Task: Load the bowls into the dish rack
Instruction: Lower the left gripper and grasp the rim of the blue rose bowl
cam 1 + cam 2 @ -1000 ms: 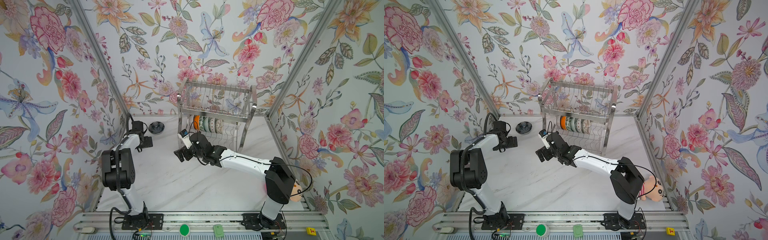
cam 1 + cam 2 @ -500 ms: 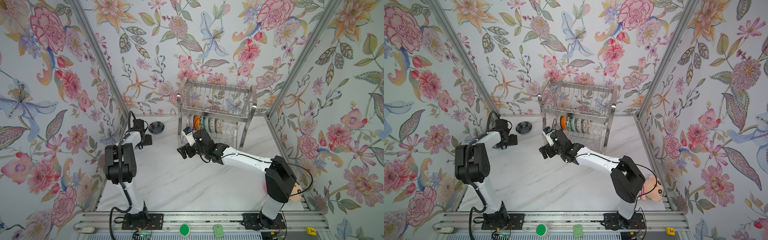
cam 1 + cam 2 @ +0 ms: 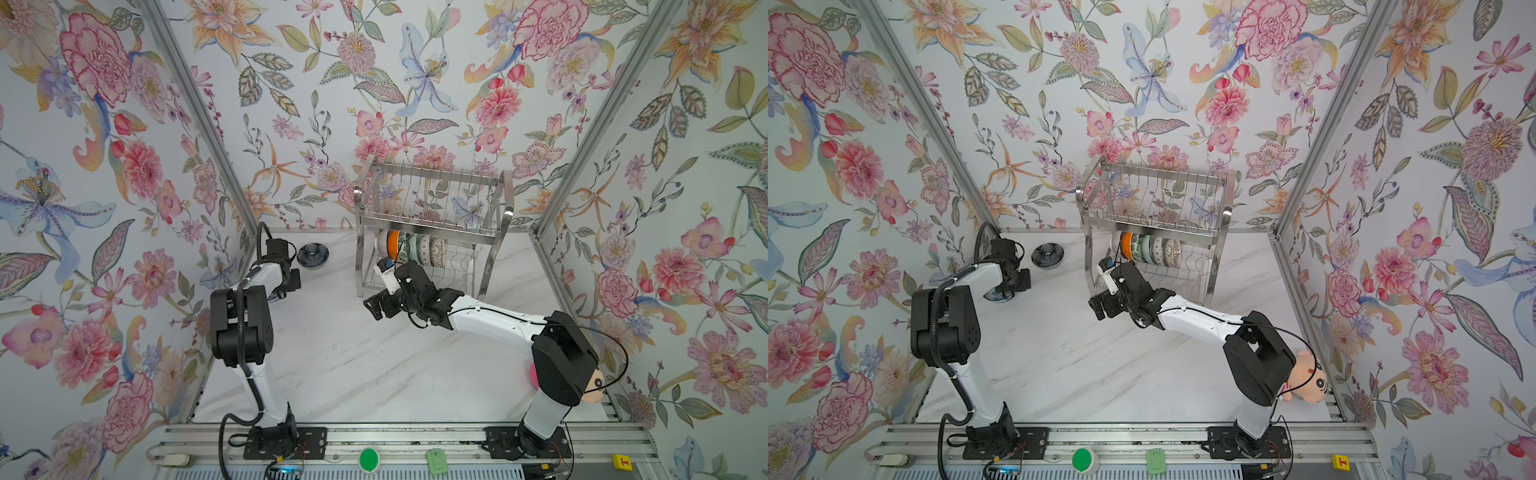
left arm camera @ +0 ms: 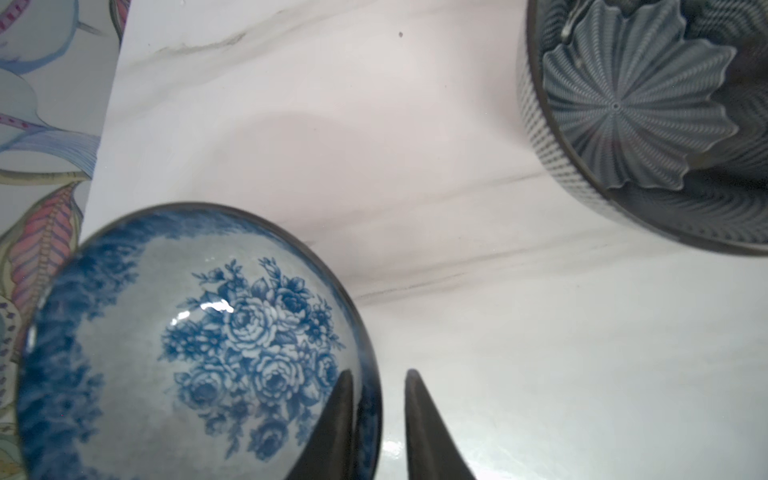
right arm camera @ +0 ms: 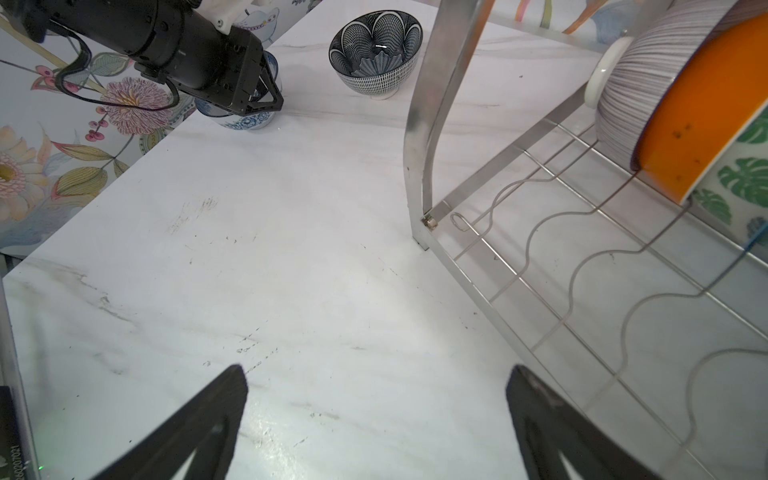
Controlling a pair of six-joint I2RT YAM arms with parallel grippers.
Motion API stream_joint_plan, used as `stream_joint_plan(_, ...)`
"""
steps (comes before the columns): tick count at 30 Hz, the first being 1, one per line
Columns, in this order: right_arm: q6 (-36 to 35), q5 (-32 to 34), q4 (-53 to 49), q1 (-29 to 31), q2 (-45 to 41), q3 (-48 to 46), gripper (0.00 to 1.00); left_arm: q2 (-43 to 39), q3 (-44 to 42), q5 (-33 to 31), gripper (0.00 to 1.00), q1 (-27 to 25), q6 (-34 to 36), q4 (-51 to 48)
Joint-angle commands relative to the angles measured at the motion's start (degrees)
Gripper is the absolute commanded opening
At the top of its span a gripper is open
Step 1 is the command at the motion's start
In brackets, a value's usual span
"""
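A blue-white floral bowl point(image 4: 199, 332) stands on the marble table by the left wall. My left gripper point(image 4: 379, 372) is shut on its rim, one finger inside and one outside. In both top views the left gripper point(image 3: 291, 282) point(image 3: 1021, 282) covers most of that bowl point(image 3: 996, 296). A dark navy bowl point(image 3: 312, 254) point(image 4: 636, 116) sits apart, further back. The dish rack point(image 3: 432, 208) point(image 5: 428, 124) holds a row of several bowls point(image 3: 415, 249) on edge on its lower shelf. My right gripper point(image 3: 374, 305) point(image 5: 376, 370) hangs open and empty over the table, in front of the rack, by its front left leg.
A plush toy point(image 3: 1308, 380) lies at the front right, behind the right arm's base. Floral walls close in the table on three sides. The rack's upper shelf point(image 3: 1154, 199) holds no bowls.
My left gripper has closed from wide open onto the floral bowl's rim, and its arm has shifted slightly. The right gripper drifted a little toward the rack, still open.
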Motion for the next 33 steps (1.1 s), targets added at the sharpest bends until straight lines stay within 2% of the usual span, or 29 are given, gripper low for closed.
stream_joint_plan(1,1.29,-1.0,0.73,-0.67,-3.08,-1.49,0.99,-0.17,-0.43,0.33,0.2,0.33,0.0,-0.79)
stream_joint_plan(6,1.64,-0.99,0.79,-1.3,-4.07,-2.84,0.99,-2.04,-2.01,3.54,0.01,0.27,-0.84,-0.42)
stream_joint_plan(12,1.82,-0.87,0.35,-1.56,-5.74,-3.78,0.99,-8.32,-6.78,6.32,0.0,-0.05,-2.05,-0.47)
stream_joint_plan(15,1.91,-1.0,-0.35,-1.96,-6.94,-4.6,0.99,-13.03,-9.77,8.14,0.0,-2.05,-3.09,-1.03)
stream_joint_plan(21,2.08,-0.33,-1.13,-3.03,-10.8,-8.06,0.99,-22.4,-16.06,8.06,0.0,-11.37,-6.78,-2.7)
stream_joint_plan(28,2.62,1.42,-4.96,-6.13,-17.26,-12.55,0.99,-31.48,-24.04,7.67,0.0,-28.19,-18.63,2.77)
stream_joint_plan(33,2.7,2.39,-8.21,-8.92,-22.68,-15.6,0.99,-29.7,-22.66,5.75,0.0,-39.26,-23.87,6.18)
